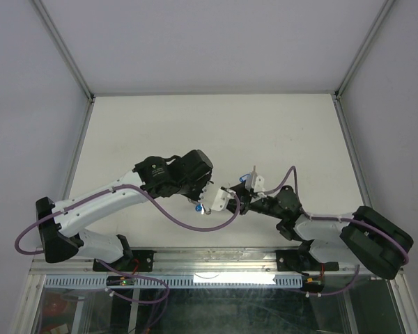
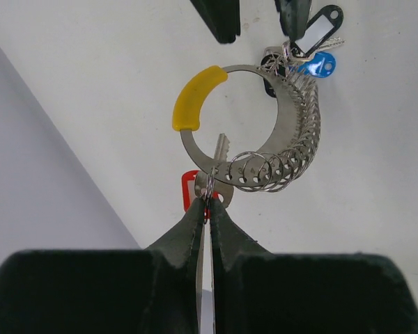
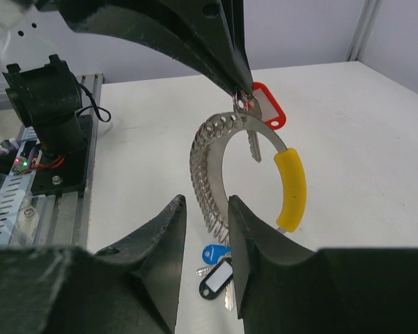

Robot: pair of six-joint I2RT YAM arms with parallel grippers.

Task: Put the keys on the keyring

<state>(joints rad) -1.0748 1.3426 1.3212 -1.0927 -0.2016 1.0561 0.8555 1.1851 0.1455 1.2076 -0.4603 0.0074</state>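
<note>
Up off the white table [image 1: 195, 125], between the two arms, hangs the keyring [image 2: 289, 115]. It's a flat silvery band with a yellow sleeve [image 2: 195, 97] on one arc and a row of little split rings [image 2: 265, 170] threaded along the other side. Left gripper [image 2: 207, 205] is clamped tight on the red-tag key [image 2: 219, 147] right at the band, with the key blade lying across it and the red tag [image 3: 268, 104] sticking out behind. Right gripper [image 3: 205, 202] has its fingers set apart just short of the split-ring stretch, and it isn't squeezing anything yet. Just past that end are a blue-tag key [image 3: 212, 252] and a black-tag key [image 3: 217, 278]; hooked on or loose, can't tell. The black tag's white label slip looks blank, and the print on the left wrist is too small to read. All of this sits over roughly the middle of the table, well apart from the side and far table edges.
</note>
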